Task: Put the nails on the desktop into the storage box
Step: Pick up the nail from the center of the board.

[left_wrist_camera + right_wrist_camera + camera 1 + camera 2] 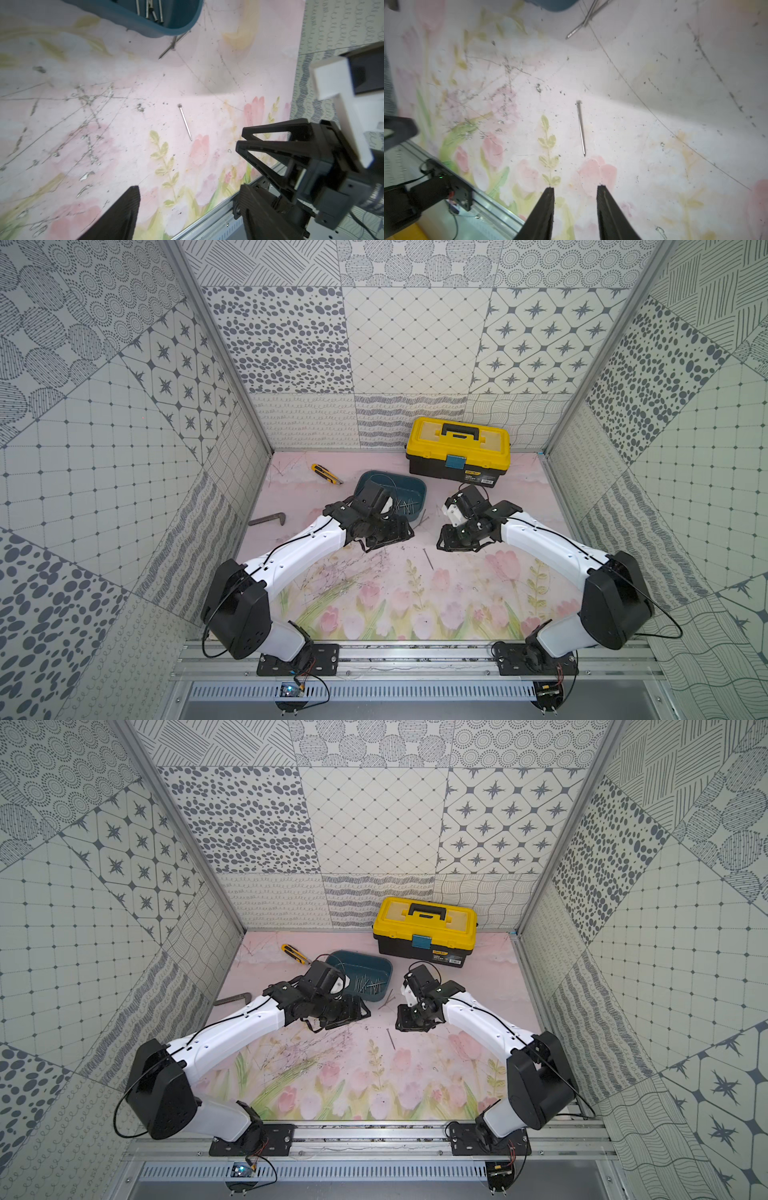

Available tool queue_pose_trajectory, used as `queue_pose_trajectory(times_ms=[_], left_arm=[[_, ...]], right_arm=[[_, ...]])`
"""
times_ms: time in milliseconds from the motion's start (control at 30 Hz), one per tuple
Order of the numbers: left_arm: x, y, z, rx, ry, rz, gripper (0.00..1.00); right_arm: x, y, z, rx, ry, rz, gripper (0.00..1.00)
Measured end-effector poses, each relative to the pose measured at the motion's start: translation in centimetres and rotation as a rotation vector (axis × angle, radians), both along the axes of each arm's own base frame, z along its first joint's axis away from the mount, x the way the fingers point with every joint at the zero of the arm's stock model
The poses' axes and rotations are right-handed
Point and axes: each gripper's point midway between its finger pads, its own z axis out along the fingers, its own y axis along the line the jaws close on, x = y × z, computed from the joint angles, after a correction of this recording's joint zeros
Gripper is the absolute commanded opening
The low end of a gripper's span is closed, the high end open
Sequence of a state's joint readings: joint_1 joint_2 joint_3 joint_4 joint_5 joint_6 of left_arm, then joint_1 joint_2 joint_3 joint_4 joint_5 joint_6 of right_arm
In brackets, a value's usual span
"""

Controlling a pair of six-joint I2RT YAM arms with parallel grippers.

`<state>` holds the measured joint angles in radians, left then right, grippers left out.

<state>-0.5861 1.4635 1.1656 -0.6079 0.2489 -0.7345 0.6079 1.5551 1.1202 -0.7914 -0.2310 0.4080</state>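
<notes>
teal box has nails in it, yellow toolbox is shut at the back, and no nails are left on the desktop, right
Not right: the desktop is not cleared. The right wrist view shows a single nail lying flat ahead of the open, empty right gripper, with crossed nails near the teal box. The boxed nails and shut yellow toolbox are as you said.

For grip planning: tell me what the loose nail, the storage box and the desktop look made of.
Nail: metal, likely steel; bright grey shaft with glints, flat head.
Box: likely plastic; even teal, smooth, moulded rounded corner.
Desktop: a printed floral surface, matte, scored with dark scratches; what lies under the print cannot be told.
</notes>
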Motion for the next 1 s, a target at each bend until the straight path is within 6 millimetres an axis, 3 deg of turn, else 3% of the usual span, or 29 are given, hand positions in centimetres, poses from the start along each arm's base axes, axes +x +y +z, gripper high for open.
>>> queue_pose_trajectory(times_ms=[200,367,533,567,767,1000], left_arm=[[-1.7,4.2,-0.5,0.098,0.020,0.058,0.83],[-3.3,7.4,-0.5,0.124,0.034,0.115,0.83],[-4.5,9.2,-0.5,0.135,0.046,0.149,0.83],[-4.6,9.4,-0.5,0.136,0.047,0.152,0.83],[-5.3,10.2,-0.3,0.143,0.048,0.157,0.84],[-5.6,10.7,-0.6,0.151,0.054,0.158,0.84]], right_arm=[[-0.9,1.8,-4.7,-0.174,0.024,0.139,0.40],[1.4,3.1,-6.3,-0.240,-0.023,0.173,0.40],[3.5,3.6,-7.7,-0.290,-0.061,0.176,0.38],[3.8,3.6,-7.8,-0.297,-0.067,0.177,0.36],[5.4,4.7,-7.9,-0.296,-0.105,0.178,0.00],[5.6,4.5,-7.9,-0.316,-0.135,0.187,0.00]])
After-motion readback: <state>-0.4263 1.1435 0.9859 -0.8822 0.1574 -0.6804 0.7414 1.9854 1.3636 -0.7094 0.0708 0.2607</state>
